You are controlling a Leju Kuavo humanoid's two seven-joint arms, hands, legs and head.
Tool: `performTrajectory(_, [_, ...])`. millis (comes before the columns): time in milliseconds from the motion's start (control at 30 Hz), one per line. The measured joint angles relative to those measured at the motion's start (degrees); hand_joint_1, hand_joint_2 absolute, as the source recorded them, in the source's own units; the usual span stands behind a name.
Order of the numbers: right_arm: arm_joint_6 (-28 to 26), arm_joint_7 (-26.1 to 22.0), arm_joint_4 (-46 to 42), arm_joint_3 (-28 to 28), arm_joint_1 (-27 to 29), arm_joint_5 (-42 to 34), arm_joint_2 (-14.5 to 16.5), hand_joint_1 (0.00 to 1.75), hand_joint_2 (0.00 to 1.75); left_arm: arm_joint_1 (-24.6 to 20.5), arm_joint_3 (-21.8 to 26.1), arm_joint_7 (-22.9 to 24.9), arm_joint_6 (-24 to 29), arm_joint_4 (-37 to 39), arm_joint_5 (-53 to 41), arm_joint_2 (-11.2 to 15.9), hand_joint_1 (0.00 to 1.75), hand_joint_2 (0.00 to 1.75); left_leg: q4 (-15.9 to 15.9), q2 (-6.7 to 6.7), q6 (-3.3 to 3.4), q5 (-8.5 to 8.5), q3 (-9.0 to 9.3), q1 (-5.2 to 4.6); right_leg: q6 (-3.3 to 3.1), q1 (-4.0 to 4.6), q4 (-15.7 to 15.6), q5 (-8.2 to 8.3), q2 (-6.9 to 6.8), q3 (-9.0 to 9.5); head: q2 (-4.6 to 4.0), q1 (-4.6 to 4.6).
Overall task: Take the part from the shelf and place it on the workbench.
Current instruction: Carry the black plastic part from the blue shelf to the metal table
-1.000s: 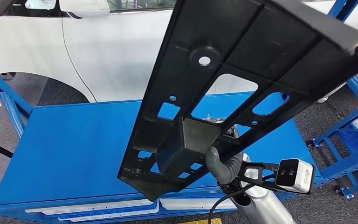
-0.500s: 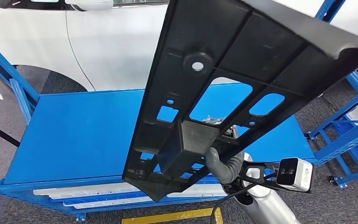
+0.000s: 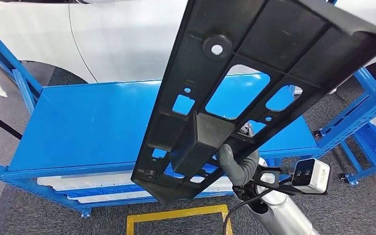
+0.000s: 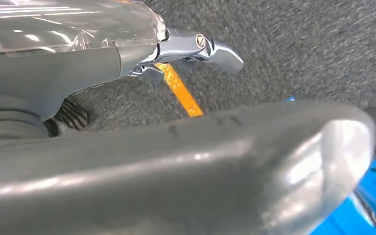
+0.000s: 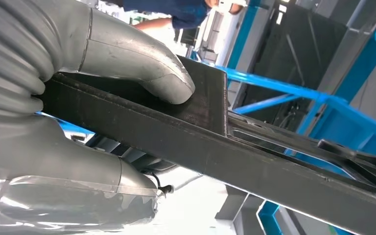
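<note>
Right hand [image 3: 238,165] — grips the black part [image 3: 254,83] near its lower end, thumb [image 5: 147,68] pressed on the boxy block | part held tilted in the air above the blue workbench [image 3: 88,127] | left hand [image 4: 176,161] — open and empty | white car [image 3: 127,39] behind.

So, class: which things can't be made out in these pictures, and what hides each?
- Black part, head view: upper end cut off by the frame edge.
- Right hand, head view: fingers mostly hidden behind the part.
- Left wrist view: lower part unclear; a blurred grey shape blocks the view.
- Blue workbench: right portion hidden by the part.
</note>
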Motion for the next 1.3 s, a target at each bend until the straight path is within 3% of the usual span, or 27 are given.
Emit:
performTrajectory(33, [-0.28, 0.03, -0.15, 0.22, -0.10, -0.06, -0.04, 1.75, 1.75, -0.03, -0.01, 0.07, -0.03, 0.00, -0.01, 0.19, 0.00, 0.00, -1.68, -0.04, 0.30, -0.39, 0.86, -0.19, 0.32, -0.01, -0.08, 0.48, -0.03, -0.15, 0.00, 0.00])
performTrajectory(100, [-1.30, 0.46, -0.63, 0.69, -0.22, 0.09, -0.07, 1.75, 1.75, 0.08, -0.02, 0.25, -0.16, 0.00, -0.02, 0.43, 0.00, 0.00, -2.32, 0.05, 1.04, 0.30, 0.52, -0.19, 1.01, -0.09, -0.31, 1.27, 0.04, -0.33, 0.00, 0.00])
performTrajectory(133, [-1.92, 0.70, -0.94, 0.87, -0.24, 0.21, -0.07, 1.75, 1.75, 0.12, -0.01, 0.34, -0.27, 0.00, -0.01, 0.50, 0.00, 0.00, -2.53, 0.17, 1.42, 0.82, 0.21, -0.07, 1.36, -0.09, 0.06, 0.70, 0.14, -0.66, 0.00, 0.00])
performTrajectory(200, [-2.45, 0.23, -1.53, 0.99, 0.10, 0.40, -0.41, 1.75, 1.75, 0.18, 0.01, 1.04, -0.34, 0.00, 0.01, 0.55, 0.00, 0.00, -2.78, 0.46, 2.30, 2.01, -0.71, 0.17, 1.94, -0.14, 3.78, -3.38, 0.29, -1.99, 0.00, 0.01])
performTrajectory(267, [-1.91, -1.91, -1.84, 0.78, 1.46, 0.43, -1.59, 1.75, 1.75, 0.40, 0.12, 2.47, 0.10, -0.01, 0.02, 0.56, 0.00, 0.00, -2.57, 0.52, 2.77, 2.92, -1.99, 0.01, 2.34, -0.27, 11.25, -8.71, 0.28, -3.80, 0.00, 0.01])
performTrajectory(300, [-1.56, -2.91, -1.89, 0.62, 2.31, 0.44, -2.43, 1.75, 1.75, 0.61, 0.22, 3.13, 0.37, -0.02, 0.02, 0.57, 0.00, 0.00, -2.39, 0.51, 2.78, 3.33, -2.67, -0.06, 2.46, -0.32, 14.47, -9.99, 0.28, -4.28, 0.00, 0.01])
performTrajectory(333, [-1.38, -3.47, -1.93, 0.47, 3.00, 0.44, -3.13, 1.75, 1.75, 0.82, 0.33, 3.51, 0.54, -0.02, 0.03, 0.57, 0.00, 0.00, -2.15, 0.52, 2.75, 3.69, -3.38, -0.10, 2.50, -0.35, 16.03, -9.99, 0.28, -4.06, 0.00, 0.01])
performTrajectory(367, [-1.31, -3.62, -1.97, 0.36, 3.42, 0.44, -3.72, 1.75, 1.75, 0.98, 0.40, 3.73, 0.61, -0.02, 0.03, 0.58, 0.00, 0.00, -1.87, 0.53, 2.66, 4.00, -4.09, -0.13, 2.45, -0.36, 15.44, -8.99, 0.28, -2.85, 0.00, 0.01])
performTrajectory(400, [-1.31, -3.65, -1.99, 0.29, 3.67, 0.44, -4.14, 1.75, 1.75, 1.05, 0.45, 3.85, 0.64, -0.02, 0.04, 0.58, 0.00, 0.00, -1.56, 0.54, 2.54, 4.25, -4.73, -0.18, 2.26, -0.36, 12.57, -7.48, 0.29, -0.52, 0.00, 0.00])
performTrajectory(467, [-1.26, -3.66, -2.12, 0.16, 3.87, 0.44, -4.67, 1.75, 1.75, 1.02, 0.48, 3.99, 0.66, -0.01, 0.02, 0.56, 0.00, 0.00, -1.07, 0.57, 2.23, 4.67, -5.70, -0.30, 1.60, -0.16, 4.34, -6.09, 0.43, 4.93, 0.00, -0.01])
performTrajectory(500, [-1.19, -3.67, -2.19, 0.11, 3.94, 0.44, -4.86, 1.75, 1.75, 0.98, 0.49, 4.02, 0.66, -0.01, 0.02, 0.55, 0.00, 0.00, -0.93, 0.57, 1.99, 4.97, -5.99, -0.34, 1.30, 0.00, 1.23, -6.06, 0.50, 6.81, 0.00, -0.01])
performTrajectory(567, [-1.01, -3.67, -2.29, 0.05, 4.07, 0.45, -5.10, 1.75, 1.75, 0.94, 0.50, 4.04, 0.67, -0.02, 0.02, 0.54, 0.00, 0.00, -0.88, 0.57, 1.61, 5.45, -6.25, -0.35, 1.05, 0.26, -0.91, -6.37, 0.55, 7.91, 0.00, -0.01])
performTrajectory(733, [-0.87, -3.67, -2.31, 0.03, 4.12, 0.46, -5.17, 1.75, 1.75, 0.95, 0.51, 4.05, 0.67, -0.02, 0.02, 0.55, 0.00, 0.00, -0.93, 0.57, 1.48, 5.64, -6.28, -0.29, 1.00, 0.33, -0.92, -6.25, 0.55, 7.85, 0.00, -0.01])
performTrajectory(800, [1.81, -3.67, -2.31, -0.99, 5.00, 1.43, -5.08, 1.75, 1.75, 1.15, 0.55, 4.05, 0.67, -0.02, 0.01, 0.56, 0.00, 0.00, -1.02, 0.40, 1.02, 5.78, -6.44, -0.29, 0.50, 0.13, -1.47, -5.60, 0.28, 7.68, 0.00, -0.01])
performTrajectory(867, [10.86, -3.67, -2.29, -5.26, 9.34, 3.90, -3.14, 1.75, 1.75, 1.71, 0.84, 3.92, 0.76, -0.02, -0.02, 0.17, 0.00, 0.00, 6.34, 0.20, -0.01, 0.53, -8.08, -0.02, -0.31, -0.12, -1.84, -3.70, -0.23, 5.89, 0.00, -0.01])
performTrajectory(933, [18.35, -3.67, -2.25, -9.82, 13.78, 5.35, -1.01, 1.75, 1.75, 2.11, 1.11, 3.74, 0.85, -0.02, -0.02, -0.36, 0.00, 0.00, 11.15, 0.16, -0.75, -2.86, -7.02, 0.44, -0.39, -0.29, -1.09, -1.96, -0.48, 3.11, 0.00, -0.01])
performTrajectory(967, [19.37, -3.67, -2.23, -11.11, 14.68, 5.21, -0.73, 1.75, 1.75, 2.13, 1.14, 3.68, 0.84, -0.02, -0.02, -0.49, 0.00, 0.00, 8.20, 0.16, -0.87, -1.52, -4.35, 0.63, -0.10, -0.38, -0.48, -1.50, -0.47, 2.01, 0.00, -0.01])
performTrajectory(1033, [19.68, -3.67, -2.09, -12.85, 15.17, 3.91, -0.79, 1.75, 1.75, 1.97, 1.18, 3.65, 0.81, -0.02, -0.02, -0.57, 0.00, 0.00, 1.13, 0.06, -0.58, -0.73, 0.02, 0.54, 0.57, -0.36, 0.32, -0.84, -0.44, 0.84, 0.00, -0.01])
performTrajectory(1100, [17.61, -3.63, -1.61, -13.62, 14.06, 0.23, -1.92, 1.75, 1.75, 1.83, 1.29, 3.78, 0.77, -0.02, -0.02, -0.64, 0.00, 0.00, -1.20, -0.08, 0.13, -1.03, 0.88, 0.23, 1.32, -0.31, 0.54, 0.10, -0.37, 0.25, 0.00, -0.01])
performTrajectory(1167, [13.99, -3.48, -0.96, -13.39, 11.64, -4.56, -4.38, 1.75, 1.75, 1.59, 1.41, 4.15, 0.75, -0.02, -0.02, -0.72, 0.00, 0.00, -1.09, 0.02, 1.18, -0.08, -0.14, 0.22, 2.09, -0.47, 0.63, 0.44, -0.13, -0.26, 0.00, -0.01])
performTrajectory(1200, [12.57, -3.38, -0.71, -13.15, 10.53, -6.28, -5.61, 1.75, 1.75, 1.42, 1.44, 4.34, 0.75, -0.02, -0.02, -0.76, 0.00, 0.00, -1.09, 0.13, 1.77, 0.58, -0.73, 0.24, 2.42, -0.56, 1.42, -0.81, -0.01, -0.74, 0.00, 0.00])
performTrajectory(1233, [11.56, -3.32, -0.46, -12.84, 9.68, -7.28, -6.72, 1.75, 1.75, 1.28, 1.48, 4.46, 0.75, -0.02, -0.02, -0.80, 0.00, 0.00, -1.18, 0.25, 2.31, 1.33, -1.41, 0.28, 2.68, -0.64, 3.22, -3.22, 0.10, -1.38, 0.00, 0.01])
performTrajectory(1300, [10.39, -3.37, -0.13, -11.92, 8.82, -7.51, -8.03, 1.75, 1.75, 1.17, 1.53, 4.55, 0.71, -0.02, -0.01, -0.84, 0.00, 0.00, -1.10, 0.36, 2.85, 2.75, -3.03, 0.17, 2.94, -0.71, 9.84, -9.52, 0.14, -2.87, 0.00, 0.01])
